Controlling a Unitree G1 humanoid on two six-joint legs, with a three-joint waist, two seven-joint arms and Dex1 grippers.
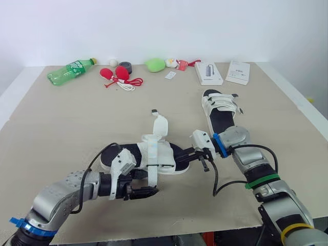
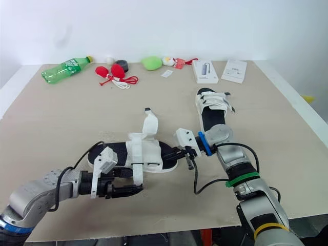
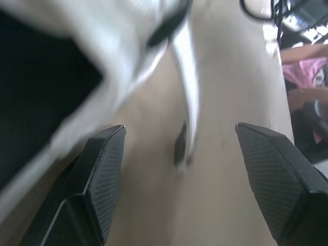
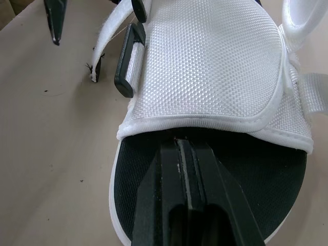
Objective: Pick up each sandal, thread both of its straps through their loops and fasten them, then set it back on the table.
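While its straps hang unfastened, near sandal [image 1: 154, 154]: appears to rest on its sole at about 6 o'clock from the middle of the table [image 1: 66, 123], toe end toward 3 o'clock.
Loose strap [image 1: 152, 175]: drapes over the sandal's 6 o'clock side, and its tip hangs in the gap of the left gripper.
Upright strap [image 1: 160, 125]: stands up on the 12 o'clock side, unthreaded.
Loop [image 4: 128, 61]: black, at the edge of the toe band [image 4: 205, 66]. The loose strap already hangs through it.
Far sandal [image 1: 220, 107]: lies at 2 o'clock from the near one, well apart, with straps lying across it.
Risk, missed pinch: the strap is thin and limp. A close with it off-centre would likely grab air or flick the tip aside.
Risk, skid: a pull toward 6 o'clock could swivel the sandal out from under the right gripper, since little seems to hold it.
Risk, twist: a strap caught edge-on would pull through the loop turned and probably jam.
Left gripper [image 3: 179, 134]: at 7 o'clock of the sandal, fingers spread wide, holding nothing. Whether a pad touches the strap I cannot tell.
Right gripper [image 4: 183, 148]: at the 3 o'clock end, fingers pressed together, tip resting on the black footbed [image 4: 133, 174] just under the toe band. It seems to pin rather than pinch.
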